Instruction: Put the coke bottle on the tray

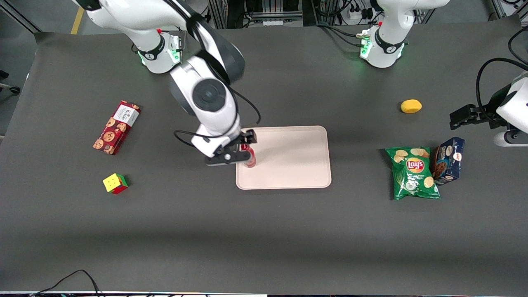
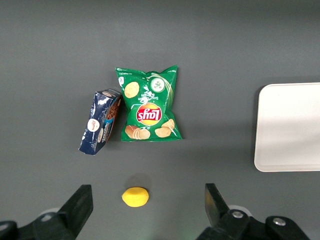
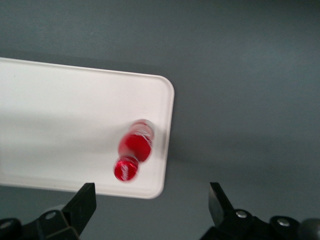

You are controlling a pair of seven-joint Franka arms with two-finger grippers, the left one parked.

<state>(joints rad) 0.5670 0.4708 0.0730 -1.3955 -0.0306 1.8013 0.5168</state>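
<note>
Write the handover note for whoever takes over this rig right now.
Gripper: open, holding nothing, above the tray's edge nearest the working arm.
Coke bottle: standing upright on the tray, close to that same edge, free of the fingers.
Done: the bottle appears placed on the tray.
Left: lift the arm away without knocking the bottle; it stands near the rim, so retreat straight up.

On the worktop point(image 1: 264, 231) there is one coke bottle point(image 1: 249, 159), one pink tray point(image 1: 288, 165), one red cookie box point(image 1: 116, 127) and one puzzle cube point(image 1: 115, 183). There is also one green Lay's chip bag point(image 1: 413, 173), one dark blue snack box point(image 1: 449, 160) and one yellow lemon point(image 1: 411, 106). The grippers count two, one above the tray's edge, its two fingers point(image 3: 82, 205) spread apart.
</note>
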